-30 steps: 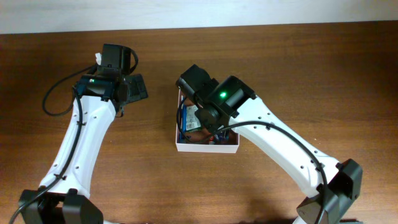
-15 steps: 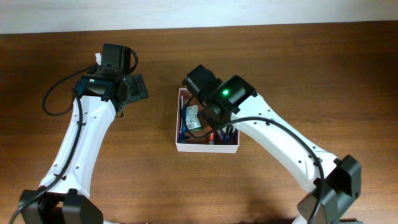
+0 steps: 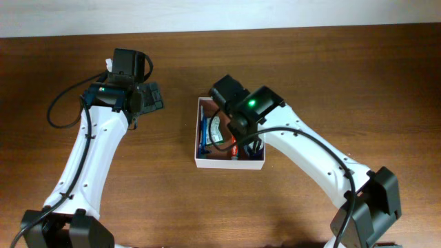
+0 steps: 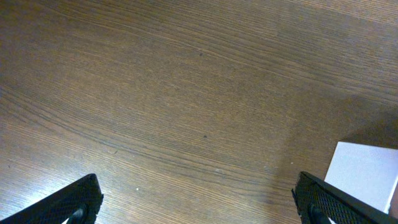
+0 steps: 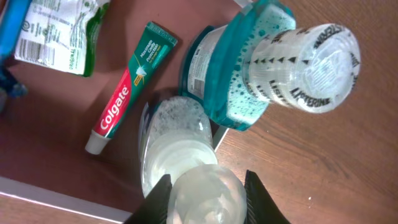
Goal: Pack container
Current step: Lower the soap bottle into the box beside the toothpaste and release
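Clear plastic fills the gap in the right gripper [image 5: 207, 182]: its fingers [image 5: 158, 198] are on either side of the near end of a clear bottle [image 5: 174, 140] with pale contents. I judge them starting to release it, down low so it can be laid down rather than dropped. Just past it lie a Colgate tube [image 5: 127, 96] and a teal mouthwash bottle [image 5: 273, 62], with a green-and-white pouch [image 5: 59, 28] furthest in. The tube and pouch lie flat on the pinkish floor of the container [image 3: 227, 164], probably to leave room for more. The container sits mid-tabletop [image 4: 186, 93], directly under the right arm. That arm reaches in from the right, elbow bent and wrist tipped steeply down into the box. Farther off, the left gripper [image 4: 196, 190] hangs over bare wood to the container's left, fingers spread wide and holding nothing, apparently waiting out of the way.
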You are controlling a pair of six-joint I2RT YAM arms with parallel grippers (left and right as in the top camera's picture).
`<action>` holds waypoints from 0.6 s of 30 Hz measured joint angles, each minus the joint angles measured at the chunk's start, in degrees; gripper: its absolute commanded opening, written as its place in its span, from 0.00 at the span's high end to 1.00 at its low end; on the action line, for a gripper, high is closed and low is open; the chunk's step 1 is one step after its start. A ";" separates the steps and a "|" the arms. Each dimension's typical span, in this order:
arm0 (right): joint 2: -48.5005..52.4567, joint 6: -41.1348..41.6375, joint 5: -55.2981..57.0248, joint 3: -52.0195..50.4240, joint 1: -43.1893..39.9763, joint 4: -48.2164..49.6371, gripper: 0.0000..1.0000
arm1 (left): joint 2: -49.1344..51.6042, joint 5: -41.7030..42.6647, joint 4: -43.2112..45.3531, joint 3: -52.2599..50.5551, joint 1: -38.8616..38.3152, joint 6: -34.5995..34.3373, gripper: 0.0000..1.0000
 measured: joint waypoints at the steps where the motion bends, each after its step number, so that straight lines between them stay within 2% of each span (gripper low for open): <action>1: 0.00 -0.04 -0.26 0.00 -0.35 -0.02 0.61 | 0.00 0.00 0.00 0.02 0.00 0.00 0.01; 2: 0.00 0.20 -0.55 0.00 -0.59 0.02 0.57 | 0.00 0.00 0.00 0.02 0.00 0.00 0.01; 4: -0.02 0.31 -0.98 0.00 -0.85 0.28 0.40 | 0.00 0.00 0.00 0.02 0.00 0.00 0.01; 6: -0.02 0.28 -1.20 0.00 -0.85 0.44 0.36 | 0.00 0.00 0.00 0.00 0.00 0.00 0.01; 12: -0.33 1.03 -2.10 0.02 -0.85 0.39 0.34 | 0.00 0.00 0.00 0.00 0.00 0.00 0.01; 15: -3.39 1.44 -2.89 1.62 -0.85 -1.01 0.19 | 0.00 0.00 0.00 0.02 0.00 0.00 0.01; 16: -6.08 2.03 -2.99 2.73 -0.85 -1.18 0.09 | 0.00 0.00 0.00 0.00 0.00 0.00 0.01; 18: -11.65 2.49 -3.13 4.31 -0.87 -1.49 0.02 | 0.00 0.00 0.00 0.00 0.00 0.00 0.01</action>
